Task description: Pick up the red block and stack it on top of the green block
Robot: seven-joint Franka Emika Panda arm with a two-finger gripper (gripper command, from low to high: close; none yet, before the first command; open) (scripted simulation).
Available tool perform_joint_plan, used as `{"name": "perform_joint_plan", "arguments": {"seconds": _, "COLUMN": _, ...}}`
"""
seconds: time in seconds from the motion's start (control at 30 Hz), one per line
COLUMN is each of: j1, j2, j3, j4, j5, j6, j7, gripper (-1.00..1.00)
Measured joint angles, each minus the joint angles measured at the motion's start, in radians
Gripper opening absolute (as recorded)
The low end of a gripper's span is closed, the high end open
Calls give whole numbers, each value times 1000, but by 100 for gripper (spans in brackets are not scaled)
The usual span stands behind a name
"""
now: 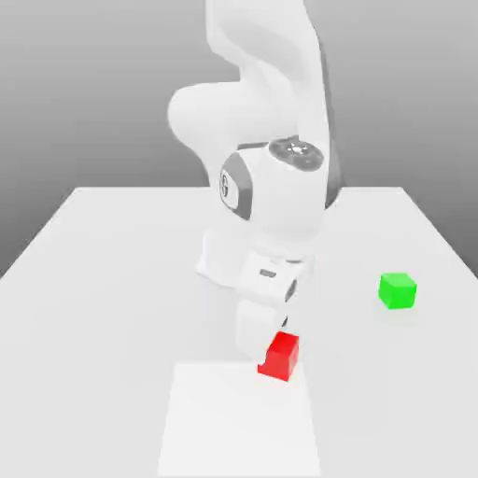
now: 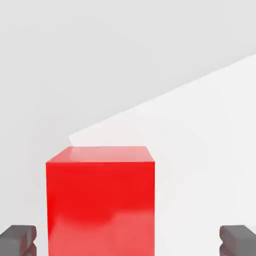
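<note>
Where the exterior view covers the whole workspace, the hand view closes in on the red block (image 2: 100,200) alone, with a dark fingertip (image 2: 17,240) on one side of it and a second fingertip on the other. Each pad stands clear of the cube's faces, so the gripper (image 2: 128,241) is spread wide and grips nothing (the block sits between the fingers, nearer one pad than the other).

In the exterior view the red block (image 1: 280,356) rests on the white table (image 1: 112,280), at the far edge of a brighter rectangular patch (image 1: 238,420). The arm (image 1: 271,205) reaches down directly behind the cube, and its lowest white section hides the fingers from this camera. The green block (image 1: 398,290) lies well apart, toward the exterior view's right and farther back, with bare table between the two cubes. No lettering is legible on the cubes or the table; the arm carries only a small round emblem on its joint cap
</note>
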State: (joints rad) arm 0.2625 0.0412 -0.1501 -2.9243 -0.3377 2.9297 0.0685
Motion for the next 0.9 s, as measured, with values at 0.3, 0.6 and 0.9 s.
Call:
{"name": "perform_joint_plan", "arguments": {"seconds": 0.3, "j1": -45, "j2": 101, "j3": 54, "j4": -1, "j5": 47, "j6": 121, "j7": -35, "gripper": 0}}
{"name": "perform_joint_plan", "arguments": {"seconds": 0.6, "j1": -145, "j2": 135, "j3": 157, "j4": -9, "j5": 85, "j6": 174, "j7": -70, "gripper": -100}}
{"name": "perform_joint_plan", "arguments": {"seconds": 0.9, "j1": -68, "j2": 75, "j3": 62, "j4": 5, "j5": -22, "j6": 79, "j7": 17, "gripper": -100}}
